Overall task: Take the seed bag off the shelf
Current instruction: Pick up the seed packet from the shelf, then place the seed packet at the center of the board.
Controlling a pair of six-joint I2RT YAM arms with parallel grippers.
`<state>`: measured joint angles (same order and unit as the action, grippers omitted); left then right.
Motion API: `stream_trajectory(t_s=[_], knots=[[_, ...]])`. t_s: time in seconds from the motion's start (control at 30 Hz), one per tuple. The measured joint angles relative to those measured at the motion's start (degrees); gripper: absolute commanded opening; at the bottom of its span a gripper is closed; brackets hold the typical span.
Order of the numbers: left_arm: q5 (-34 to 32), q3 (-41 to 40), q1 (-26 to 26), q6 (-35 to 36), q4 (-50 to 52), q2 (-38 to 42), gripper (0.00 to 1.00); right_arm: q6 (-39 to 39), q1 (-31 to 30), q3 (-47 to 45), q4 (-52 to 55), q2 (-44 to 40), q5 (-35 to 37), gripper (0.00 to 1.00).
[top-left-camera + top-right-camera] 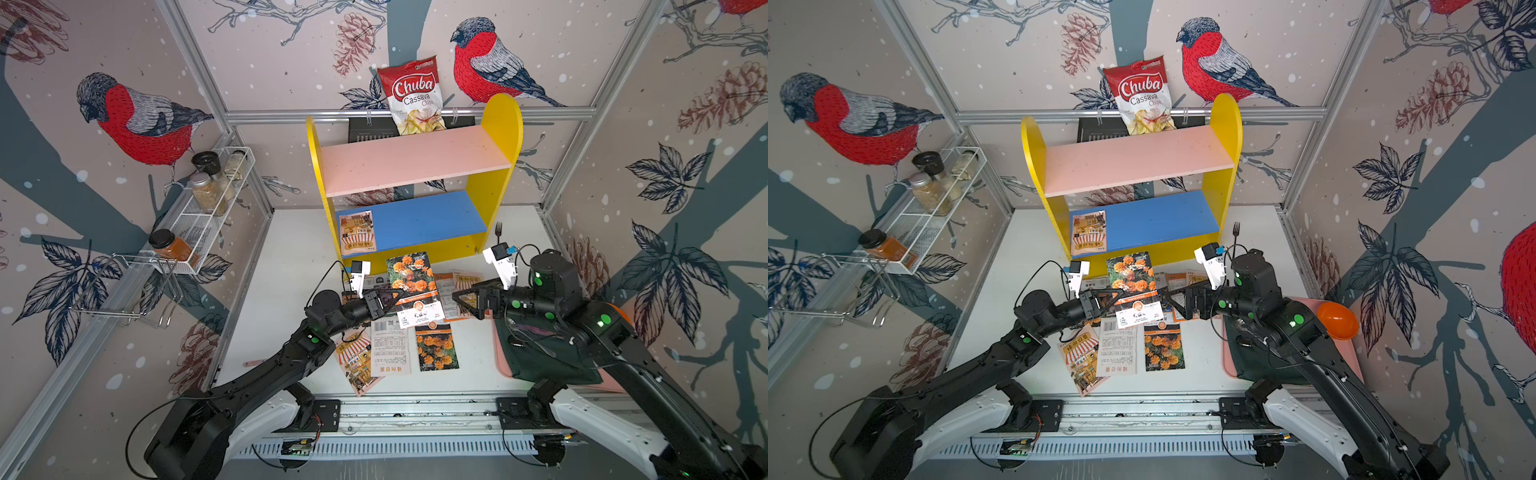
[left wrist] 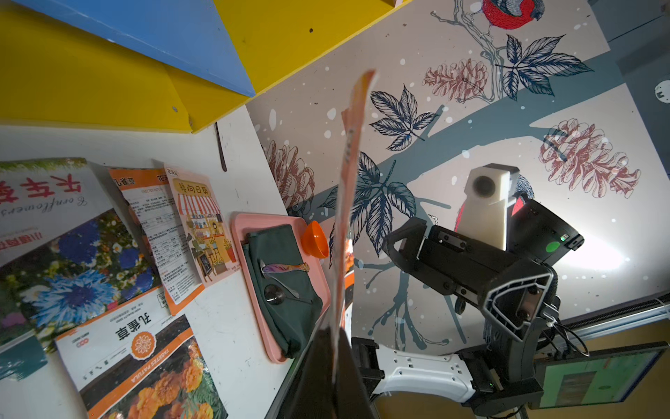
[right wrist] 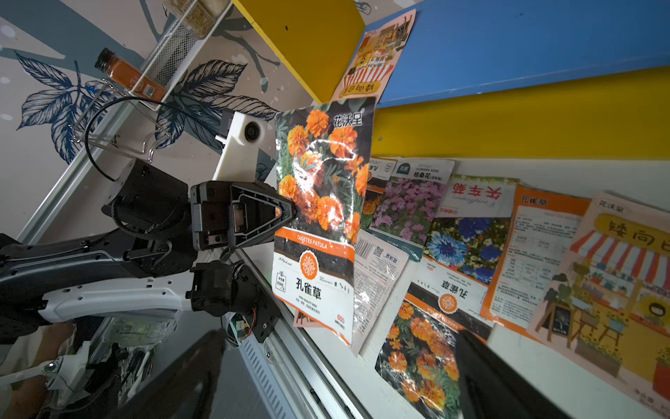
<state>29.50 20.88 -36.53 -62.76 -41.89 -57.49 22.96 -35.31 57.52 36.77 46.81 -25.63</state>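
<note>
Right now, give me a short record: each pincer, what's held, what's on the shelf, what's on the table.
left pincer: shut on marigold bag, held clear of table
right pincer: open, empty, beside that bag
shelf: one stall-print bag lying on blue board
table: several seed bags lying flat before shelf

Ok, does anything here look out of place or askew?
The orange spice jar stands upright at the wire rack's near end, like the other jars. On the shelf, a seed bag overhangs the blue board's front edge.
</note>
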Motion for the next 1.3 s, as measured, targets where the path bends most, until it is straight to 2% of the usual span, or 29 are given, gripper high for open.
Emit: stream_trajectory(t_s=[0.33, 0.63, 1.07, 1.3], knots=[[-10.12, -1.25, -14.12, -2.10, -4.85, -10.97, 0.00, 2.12, -0.83, 0.76, 6.36, -4.59, 4.00, 1.00], [-16.59, 2.16, -20.70, -4.39, -8.41, -22.58, 0.00, 2.67, -1.14, 0.55, 8.74, -6.49, 4.81, 1.00], [-19.43, 8.81, -24.22, -6.88, -8.72, -35.60, 0.00, 2.69, -1.20, 0.33, 10.64, -8.20, 5.64, 1.00], [-20.28, 11.06, -24.72, -7.72, -5.03, -39.91, 0.00, 2.69, -1.22, -0.66, 10.82, -9.14, 5.79, 1.00]])
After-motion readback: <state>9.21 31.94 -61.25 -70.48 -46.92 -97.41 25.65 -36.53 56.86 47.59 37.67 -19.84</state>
